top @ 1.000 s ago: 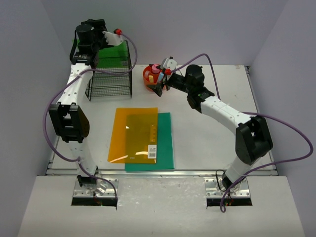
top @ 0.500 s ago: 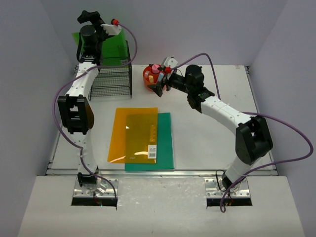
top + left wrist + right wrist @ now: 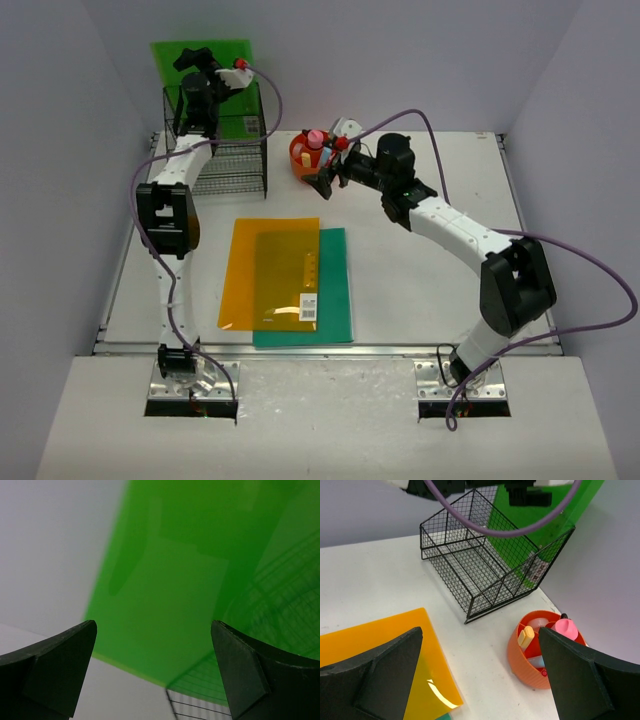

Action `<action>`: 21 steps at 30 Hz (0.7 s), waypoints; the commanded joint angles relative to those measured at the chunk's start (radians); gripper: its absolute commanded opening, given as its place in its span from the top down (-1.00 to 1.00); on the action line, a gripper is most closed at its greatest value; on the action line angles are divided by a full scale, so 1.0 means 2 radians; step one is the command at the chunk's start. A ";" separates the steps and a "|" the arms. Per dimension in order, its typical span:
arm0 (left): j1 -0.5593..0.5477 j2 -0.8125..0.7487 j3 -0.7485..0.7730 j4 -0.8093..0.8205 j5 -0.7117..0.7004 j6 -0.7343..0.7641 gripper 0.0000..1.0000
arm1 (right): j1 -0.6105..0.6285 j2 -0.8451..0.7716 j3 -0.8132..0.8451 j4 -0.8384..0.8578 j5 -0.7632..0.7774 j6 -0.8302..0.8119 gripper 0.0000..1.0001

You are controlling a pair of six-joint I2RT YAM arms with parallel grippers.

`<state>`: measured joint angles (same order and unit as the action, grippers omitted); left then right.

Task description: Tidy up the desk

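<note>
Desk [image 3: 420,290] lies white and flat between pale grey walls [image 3: 400,60].

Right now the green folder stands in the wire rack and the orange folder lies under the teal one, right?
No. The orange folder lies on top of the teal folder, not under it; the top external view shows this. The green folder does stand in the wire rack.
</note>
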<state>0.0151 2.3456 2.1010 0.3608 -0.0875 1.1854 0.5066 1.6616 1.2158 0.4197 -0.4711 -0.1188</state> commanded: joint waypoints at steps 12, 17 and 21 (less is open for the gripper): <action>0.006 -0.085 -0.075 0.104 0.034 -0.070 -0.99 | -0.002 -0.034 -0.019 0.009 0.002 0.021 -0.97; 0.006 -0.165 -0.161 0.120 0.042 -0.093 -0.99 | -0.002 -0.034 -0.018 0.006 -0.006 0.028 -0.97; 0.006 -0.248 -0.233 0.110 0.085 -0.140 -0.99 | -0.002 -0.035 -0.020 -0.008 -0.006 0.054 -0.97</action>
<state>0.0151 2.0547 1.7184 0.4994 -0.0081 1.0218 0.5060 1.6276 1.1725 0.4026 -0.4776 -0.0708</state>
